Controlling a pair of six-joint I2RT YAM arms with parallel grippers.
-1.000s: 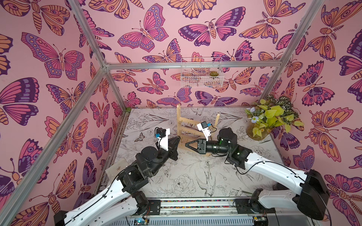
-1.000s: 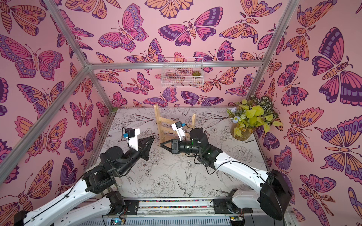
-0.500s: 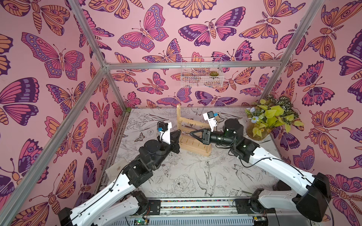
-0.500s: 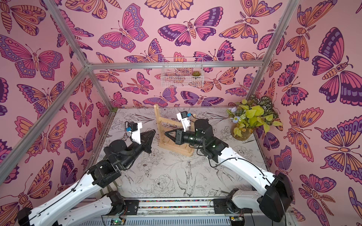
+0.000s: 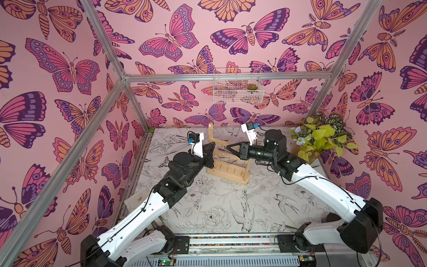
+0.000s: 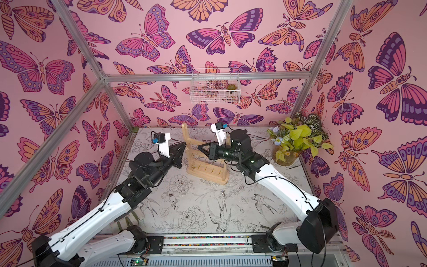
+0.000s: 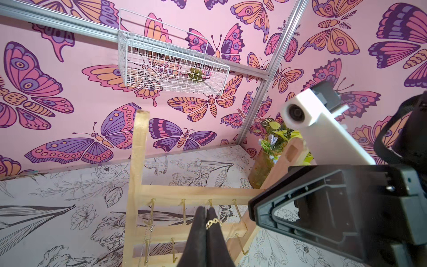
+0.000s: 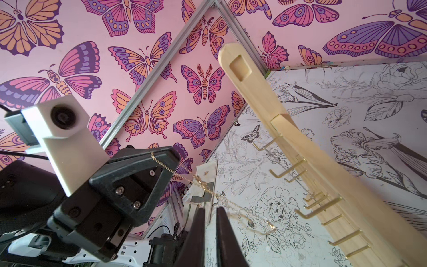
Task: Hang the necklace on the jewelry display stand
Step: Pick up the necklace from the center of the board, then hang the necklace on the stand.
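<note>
The necklace (image 7: 213, 223) is pinched at one point by the left pincer (image 7: 206, 209), whose fingers are pressed together on it. From those tips the chain sags through free air, passing just beyond the tips of the right pincer (image 8: 209, 209). The right pincer is slightly spread: a narrow gap shows, with nothing seen inside it. The stand (image 5: 227, 173) sits beyond the two pincers, its top row of hooks (image 7: 183, 204) just ahead of the left tips. Step in hand, by judgement: presenting the chain to a hook; hanging is not yet done. The next move calls for carrying the strand over a hook's upturned end, lowering it until it seats, then releasing, without nudging the stand.
</note>
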